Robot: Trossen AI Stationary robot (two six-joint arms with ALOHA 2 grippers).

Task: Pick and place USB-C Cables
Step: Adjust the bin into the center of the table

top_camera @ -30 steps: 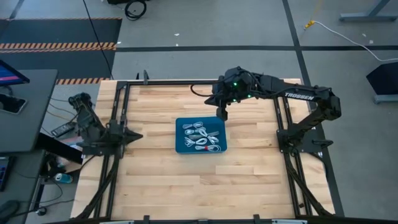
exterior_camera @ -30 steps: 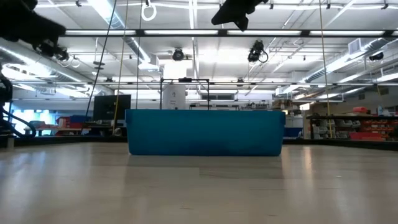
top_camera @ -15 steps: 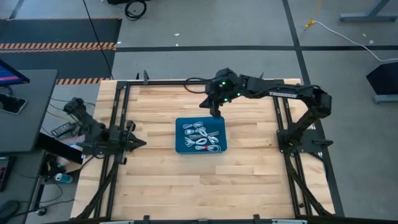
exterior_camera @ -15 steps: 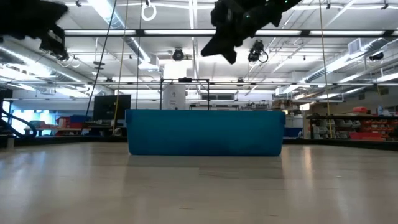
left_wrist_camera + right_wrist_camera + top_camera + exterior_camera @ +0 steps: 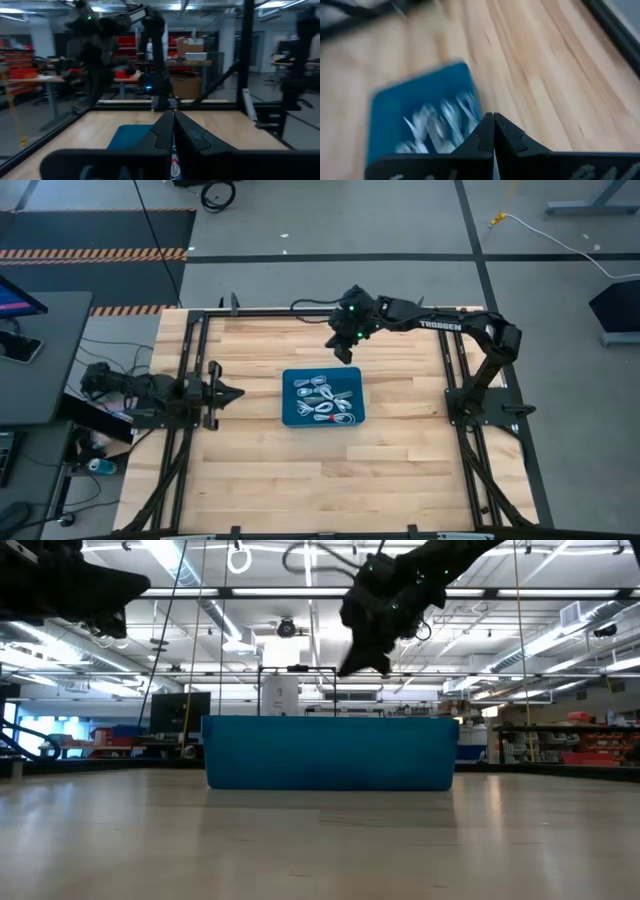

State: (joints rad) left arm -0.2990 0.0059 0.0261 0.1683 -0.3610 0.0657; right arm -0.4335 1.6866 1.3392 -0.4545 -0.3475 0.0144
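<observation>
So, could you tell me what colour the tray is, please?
Blue tray; the high view shows it best.

One blue tray point(image 5: 290, 416) mid-table before me, six coiled silvery USB-C Cables point(image 5: 323, 399) in it as best I can count, my two arms, my left gripper point(image 5: 236, 392), my right gripper point(image 5: 343, 356), one wooden table point(image 5: 400, 470).

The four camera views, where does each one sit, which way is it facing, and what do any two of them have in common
High view: above the table, looking straight down on the blue tray of USB-C cables; both arms show, left gripper and right gripper.
Low view: at table-top height, level across to the tray's side wall; the right gripper hangs above it.
Left wrist view: along its shut fingers toward the tray and the right arm.
Right wrist view: down past its shut fingers onto the cables.
All four views share the blue tray.
</observation>
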